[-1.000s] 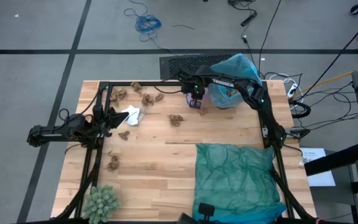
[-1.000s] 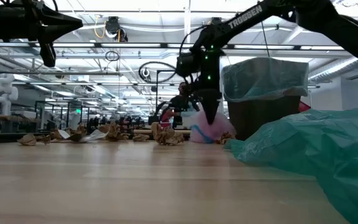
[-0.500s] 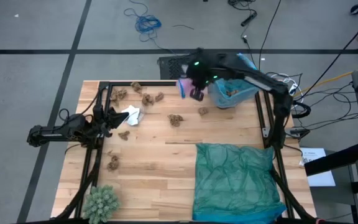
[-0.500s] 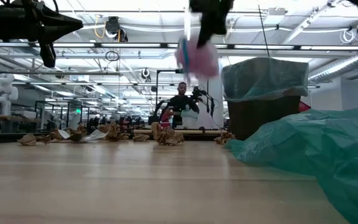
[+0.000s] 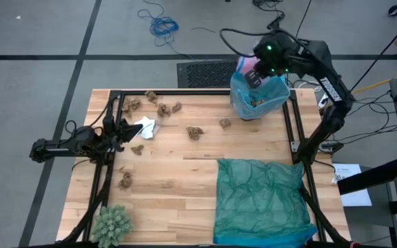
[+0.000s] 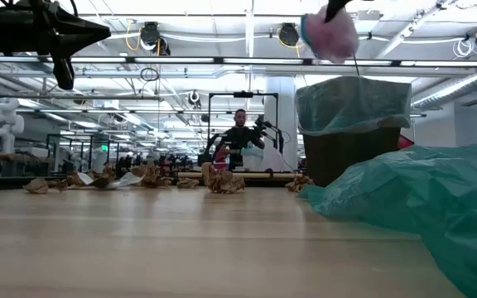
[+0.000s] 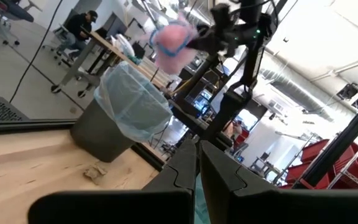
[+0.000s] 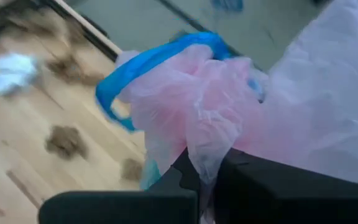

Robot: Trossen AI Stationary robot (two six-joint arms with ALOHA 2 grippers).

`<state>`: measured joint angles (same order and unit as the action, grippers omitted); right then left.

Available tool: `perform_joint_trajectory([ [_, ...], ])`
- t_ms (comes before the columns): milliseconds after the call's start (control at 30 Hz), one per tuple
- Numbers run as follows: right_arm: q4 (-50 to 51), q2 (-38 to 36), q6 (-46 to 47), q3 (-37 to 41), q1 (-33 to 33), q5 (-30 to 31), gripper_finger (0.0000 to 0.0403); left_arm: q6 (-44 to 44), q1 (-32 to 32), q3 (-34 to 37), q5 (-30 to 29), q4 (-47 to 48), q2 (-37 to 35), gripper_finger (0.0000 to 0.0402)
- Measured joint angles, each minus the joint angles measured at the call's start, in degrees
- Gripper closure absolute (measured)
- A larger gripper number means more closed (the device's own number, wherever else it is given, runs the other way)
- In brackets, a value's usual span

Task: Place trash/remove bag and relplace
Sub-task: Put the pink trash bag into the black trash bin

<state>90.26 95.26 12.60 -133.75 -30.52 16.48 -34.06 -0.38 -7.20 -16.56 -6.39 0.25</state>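
The pale wooden table (image 5: 185, 172) carries brown paper lumps (image 5: 195, 132) scattered across its far half, a white scrap (image 5: 145, 127) at about ten o'clock from centre, a teal bag (image 5: 257, 200) spread toward five o'clock and a green spiky ball (image 5: 110, 224) at seven. Beyond it lies grey floor with cables, and, level across the table, a long hall with a seated person (image 6: 239, 132). My right gripper (image 5: 253, 69) hangs above the bin's blue liner (image 5: 257, 96) at one o'clock, clenched on the pink wad (image 6: 330, 35). My left gripper (image 5: 126, 132) waits at nine o'clock, fingers pressed together, holding nothing. The bin's contents are hard to make out.
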Motion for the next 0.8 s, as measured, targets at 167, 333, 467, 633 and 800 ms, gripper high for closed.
perform_joint_trajectory([
  [167, -0.92, 1.75, 0.68, 1.37, -2.55, -1.3, 0.0403, -0.02, 0.0, 0.0, -0.13, 0.02, 0.0, 0.0381],
  [333, -0.22, 5.7, 0.77, 3.91, -5.09, -1.29, 0.0403, -0.02, 0.0, 0.0, -0.15, -0.01, 0.0, 0.0381],
  [467, -0.26, 7.75, 3.34, 7.0, -7.04, -1.9, 0.0403, -0.02, 0.0, 0.0, -0.17, 0.03, 0.0, 0.0381],
  [633, -0.27, 8.72, 6.79, 13.68, -9.05, -2.89, 0.0403, 1.33, -0.02, 0.0, -0.23, 0.01, 0.01, 0.0381],
  [800, -0.23, 8.66, 7.76, 20.0, -10.45, -5.53, 0.0403, 1.43, -0.01, 0.0, -0.24, 0.01, 0.01, 0.0381],
])
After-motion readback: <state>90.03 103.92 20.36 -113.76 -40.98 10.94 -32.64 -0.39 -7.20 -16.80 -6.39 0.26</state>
